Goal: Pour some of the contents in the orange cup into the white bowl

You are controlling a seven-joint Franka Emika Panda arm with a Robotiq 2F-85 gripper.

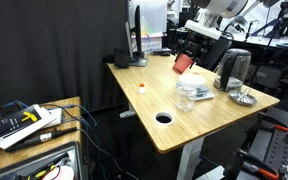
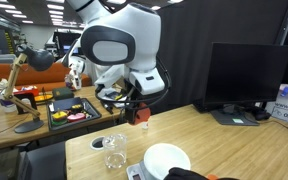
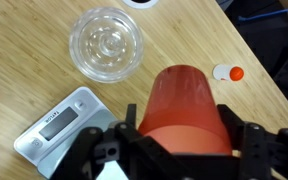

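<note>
My gripper (image 3: 184, 140) is shut on the orange cup (image 3: 184, 100), with a finger on each side of it. Both exterior views show the cup (image 1: 183, 63) (image 2: 142, 115) held in the air above the table. The white bowl (image 1: 190, 81) (image 2: 167, 159) sits on the table below and in front of the cup, on a grey scale. In the wrist view the bowl is hidden under the gripper. I cannot see the cup's contents.
A clear glass container (image 3: 106, 42) (image 1: 186, 101) (image 2: 114, 150) stands beside the bowl. The scale's display end (image 3: 66, 124) shows. A tiny orange-and-white object (image 3: 227, 72) (image 1: 141, 88) lies apart. A kettle (image 1: 234, 68), a metal dish (image 1: 243, 97) and a cable hole (image 1: 164, 117) are on the table.
</note>
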